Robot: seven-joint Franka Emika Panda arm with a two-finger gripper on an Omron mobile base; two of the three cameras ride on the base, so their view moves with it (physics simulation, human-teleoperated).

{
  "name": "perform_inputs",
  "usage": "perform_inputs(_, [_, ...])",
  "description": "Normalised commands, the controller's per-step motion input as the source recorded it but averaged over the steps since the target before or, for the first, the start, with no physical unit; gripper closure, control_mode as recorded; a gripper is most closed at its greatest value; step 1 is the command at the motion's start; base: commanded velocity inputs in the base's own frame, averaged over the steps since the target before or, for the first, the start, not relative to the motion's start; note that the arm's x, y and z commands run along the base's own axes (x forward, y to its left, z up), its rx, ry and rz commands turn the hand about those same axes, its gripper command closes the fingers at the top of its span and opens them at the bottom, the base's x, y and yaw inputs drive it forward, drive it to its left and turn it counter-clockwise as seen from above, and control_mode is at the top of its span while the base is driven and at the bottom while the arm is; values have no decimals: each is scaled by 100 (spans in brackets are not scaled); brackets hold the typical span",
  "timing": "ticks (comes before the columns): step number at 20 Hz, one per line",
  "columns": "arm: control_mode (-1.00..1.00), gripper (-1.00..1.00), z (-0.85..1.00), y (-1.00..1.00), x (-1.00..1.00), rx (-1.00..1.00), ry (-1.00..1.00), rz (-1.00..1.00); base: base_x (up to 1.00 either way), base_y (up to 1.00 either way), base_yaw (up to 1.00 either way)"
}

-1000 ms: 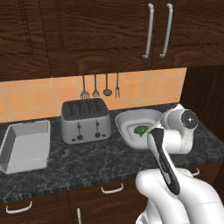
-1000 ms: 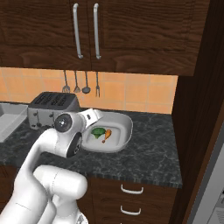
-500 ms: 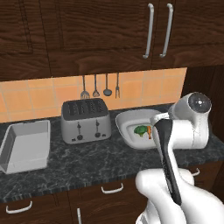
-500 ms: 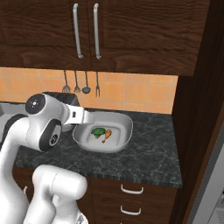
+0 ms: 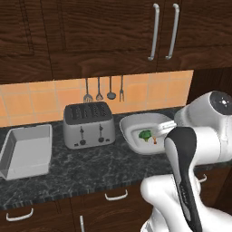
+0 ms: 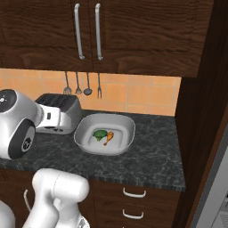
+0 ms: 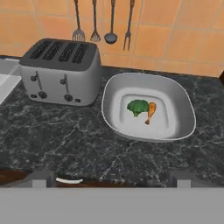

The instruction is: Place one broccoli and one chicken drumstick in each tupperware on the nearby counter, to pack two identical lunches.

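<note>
Count, tupperware: two. The first dish (image 5: 145, 134) sits on the counter (image 5: 90, 167) just right of the toaster (image 5: 88, 124); the second dish (image 5: 27, 152) sits at the far left of the counter, left of the toaster, its left end cut by the frame edge in the left base view.

Count, food: one broccoli (image 7: 138, 107) and one chicken drumstick (image 7: 150, 112), both lying on the floor of the first dish, side by side and touching or nearly so, broccoli to the left as the hand view sees it. Second dish: pale inside, no dark shape visible on the part of its floor that shows.

Appearance: both dishes shallow, lidless, white-grey, rounded corners, raised rim. First dish looks rounder, second more rectangular with steeper walls. Broccoli is a small dark green clump; drumstick is orange-brown, thick end up, thin bone end pointing down in the hand view.

Other items: one silver four-slot toaster; four utensils (image 5: 103, 89) hanging on the orange tile wall above it.

Claw (image 7: 111, 177): tips stand far apart at the bottom of the hand view, released, nothing between them, held back above the near counter edge, well short of the first dish.
</note>
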Motion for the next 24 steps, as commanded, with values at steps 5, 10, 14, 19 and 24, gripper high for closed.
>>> perform_inputs(5, [100,-100,0,0,0,0,0,0,-98,-46,3])
perform_inputs(10, [100,-100,0,0,0,0,0,0,-39,-100,-25])
perform_inputs(14, [100,-100,0,0,0,0,0,0,-1,-100,-24])
perform_inputs(19, [100,-100,0,0,0,0,0,0,0,-100,-25])
perform_inputs(24, [100,-100,0,0,0,0,0,0,9,-88,-14])
